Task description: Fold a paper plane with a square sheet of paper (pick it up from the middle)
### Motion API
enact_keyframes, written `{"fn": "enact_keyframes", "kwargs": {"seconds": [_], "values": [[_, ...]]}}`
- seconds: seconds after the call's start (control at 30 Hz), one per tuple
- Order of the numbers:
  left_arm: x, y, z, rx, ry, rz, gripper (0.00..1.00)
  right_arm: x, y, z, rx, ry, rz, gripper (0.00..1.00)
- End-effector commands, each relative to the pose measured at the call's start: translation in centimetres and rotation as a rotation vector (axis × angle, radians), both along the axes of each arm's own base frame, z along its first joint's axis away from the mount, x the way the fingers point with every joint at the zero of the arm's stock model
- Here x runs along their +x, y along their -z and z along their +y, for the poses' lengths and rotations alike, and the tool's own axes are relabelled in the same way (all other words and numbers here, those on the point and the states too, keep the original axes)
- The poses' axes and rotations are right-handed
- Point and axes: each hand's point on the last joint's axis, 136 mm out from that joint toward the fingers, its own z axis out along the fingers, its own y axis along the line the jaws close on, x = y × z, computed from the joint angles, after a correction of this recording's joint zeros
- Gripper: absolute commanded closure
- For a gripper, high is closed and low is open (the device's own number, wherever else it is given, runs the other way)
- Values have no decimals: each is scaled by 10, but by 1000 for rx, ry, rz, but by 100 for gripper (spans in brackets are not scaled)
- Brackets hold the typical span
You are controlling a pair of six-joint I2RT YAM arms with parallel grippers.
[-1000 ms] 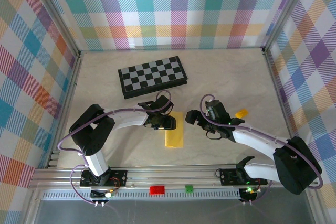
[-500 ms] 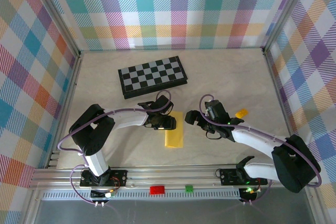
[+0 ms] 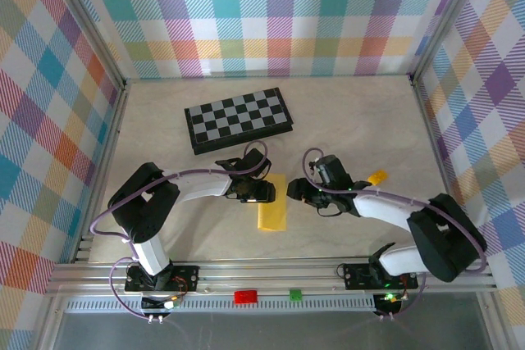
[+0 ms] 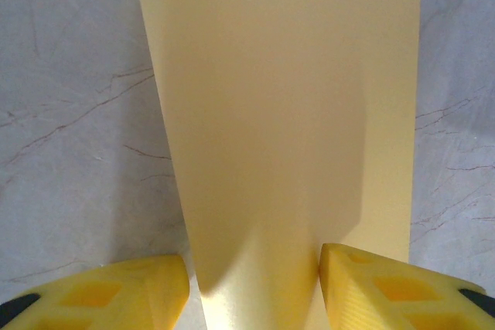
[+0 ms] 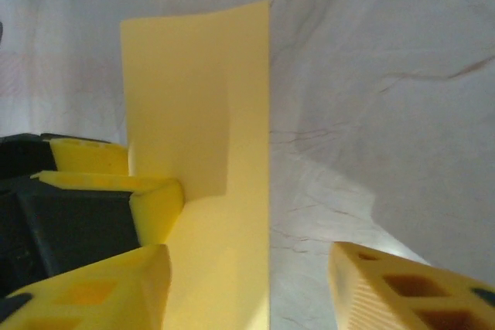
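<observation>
Mid-fold: the paper (image 3: 273, 212), a long yellow strip, lies flat on the pale marbled counter (image 3: 353, 120), in front of the chessboard (image 3: 239, 118). My left claw (image 3: 261, 193) is apart with the strip between its fingers, and my right claw (image 3: 294, 193) is apart over the strip's right edge. Next, I judge, comes a careful pinch of that edge; plaid walls (image 3: 279, 14) enclose us.

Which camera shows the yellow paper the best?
The top external view is best. It shows nearly the whole outline of the yellow paper, though small. The left wrist view shows a close-up of its middle, with the ends cut off. The right wrist view shows one end with two corners.
</observation>
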Motion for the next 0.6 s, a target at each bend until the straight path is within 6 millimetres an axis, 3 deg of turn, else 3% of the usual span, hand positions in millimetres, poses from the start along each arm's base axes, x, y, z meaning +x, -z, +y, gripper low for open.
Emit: {"fn": "enact_keyframes", "kwargs": {"seconds": [0.0, 0.1, 0.27, 0.57], "values": [[-7, 52, 21, 129, -5, 33, 47, 3, -19, 29, 124, -102, -9, 64], [-7, 53, 22, 130, -6, 34, 47, 2, -14, 37, 132, -119, 19, 83], [-7, 52, 22, 130, -4, 33, 47, 2, -8, 45, 100, -126, 40, 99], [-7, 52, 21, 126, -4, 33, 47, -4, 8, 47, 50, -127, 94, 100]]}}
